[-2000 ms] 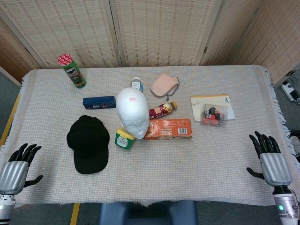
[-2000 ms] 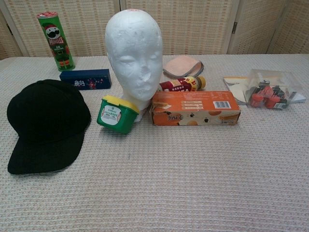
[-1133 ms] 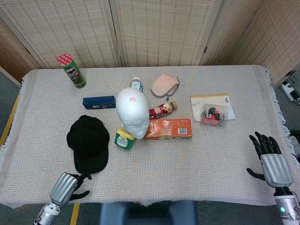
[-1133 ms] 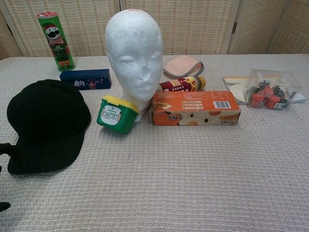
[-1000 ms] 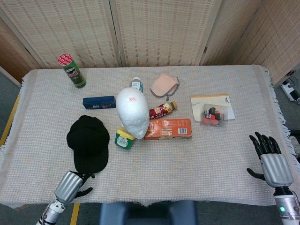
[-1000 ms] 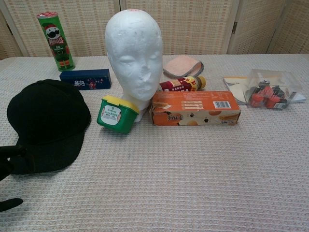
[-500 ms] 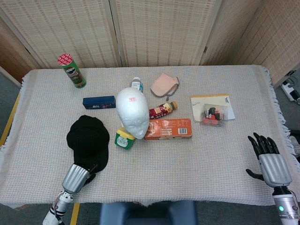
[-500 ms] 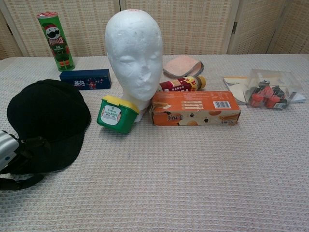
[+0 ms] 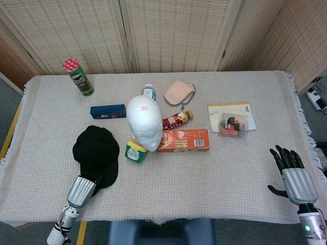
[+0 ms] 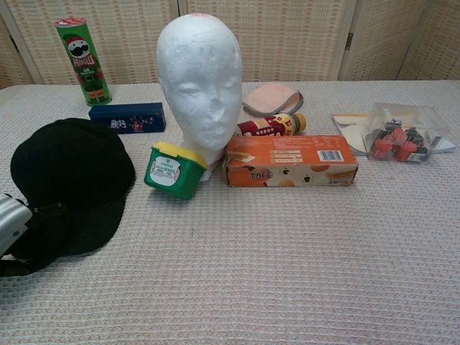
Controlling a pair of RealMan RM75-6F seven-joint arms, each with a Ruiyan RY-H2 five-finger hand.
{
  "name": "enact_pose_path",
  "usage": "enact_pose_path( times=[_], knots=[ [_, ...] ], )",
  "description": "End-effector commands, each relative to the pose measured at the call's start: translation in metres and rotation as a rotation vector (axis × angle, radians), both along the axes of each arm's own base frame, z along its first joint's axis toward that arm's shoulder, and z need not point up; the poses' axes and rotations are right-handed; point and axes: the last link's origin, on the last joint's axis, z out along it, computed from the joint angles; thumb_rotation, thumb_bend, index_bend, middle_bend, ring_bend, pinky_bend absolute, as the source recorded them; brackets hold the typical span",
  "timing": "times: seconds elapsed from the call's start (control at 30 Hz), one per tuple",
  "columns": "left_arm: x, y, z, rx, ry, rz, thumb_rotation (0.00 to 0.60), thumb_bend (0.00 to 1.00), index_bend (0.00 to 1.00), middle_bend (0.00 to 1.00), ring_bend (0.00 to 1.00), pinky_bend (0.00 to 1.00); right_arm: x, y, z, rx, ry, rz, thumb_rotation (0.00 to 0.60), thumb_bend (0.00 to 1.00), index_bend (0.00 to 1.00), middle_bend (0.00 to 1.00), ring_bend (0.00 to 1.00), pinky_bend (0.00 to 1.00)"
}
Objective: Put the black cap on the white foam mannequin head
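Observation:
The black cap (image 9: 95, 150) (image 10: 72, 172) lies flat on the cloth, left of the white foam mannequin head (image 9: 144, 122) (image 10: 200, 79), which stands upright mid-table facing me. My left hand (image 9: 82, 191) (image 10: 14, 226) is at the cap's near brim; its fingers lie over the brim with the thumb underneath, gripping it. My right hand (image 9: 292, 173) hovers by the table's near right edge, fingers spread and holding nothing; only the head view shows it.
A green tub with a yellow lid (image 10: 172, 169) leans against the mannequin's base, with an orange box (image 10: 291, 160) and a bottle (image 9: 177, 120) to its right. A blue box (image 10: 127, 117) and a Pringles can (image 10: 83, 61) stand behind the cap. A plastic box (image 9: 232, 124) lies far right.
My left hand came in from the near left edge to the cap's brim and closed its fingers on it. The right hand has barely moved.

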Motion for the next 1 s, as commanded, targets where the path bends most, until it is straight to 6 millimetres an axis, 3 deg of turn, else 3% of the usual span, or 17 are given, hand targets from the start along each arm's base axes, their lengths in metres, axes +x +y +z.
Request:
enact_pose_path(
  times=[0.03,0.17,0.37,0.57,0.77,1.0],
  knots=[
    [-0.001,0.002,0.002,0.007,0.006,0.001,0.600,0.44,0.54,1.00,0.93,1.00,0.000,0.000,0.000,0.005,-0.002,0.001,0.600,0.02,0.00,0.00,0.00,0.00],
    [-0.004,0.004,0.006,0.018,0.002,0.006,0.600,0.53,0.61,1.00,0.94,1.00,0.001,0.000,-0.001,0.011,-0.005,0.004,0.600,0.02,0.00,0.00,0.00,0.00],
    [-0.006,0.010,0.022,0.077,-0.011,-0.006,0.600,0.57,0.63,1.00,0.94,1.00,0.002,0.001,0.000,0.016,-0.011,0.008,0.600,0.02,0.00,0.00,0.00,0.00],
    [0.002,0.028,0.059,0.220,-0.072,-0.073,0.600,0.59,0.64,1.00,0.94,1.00,0.004,0.004,0.003,0.016,-0.027,0.017,0.600,0.02,0.00,0.00,0.00,0.00],
    [0.016,0.060,0.107,0.401,-0.171,-0.117,0.600,0.60,0.64,1.00,0.94,1.00,0.005,0.006,0.006,0.018,-0.040,0.023,0.600,0.02,0.00,0.00,0.00,0.00],
    [0.059,0.114,0.151,0.506,-0.202,-0.185,0.600,0.60,0.65,1.00,0.94,1.00,0.007,0.010,0.008,0.025,-0.053,0.029,0.600,0.02,0.00,0.00,0.00,0.00]
  ],
)
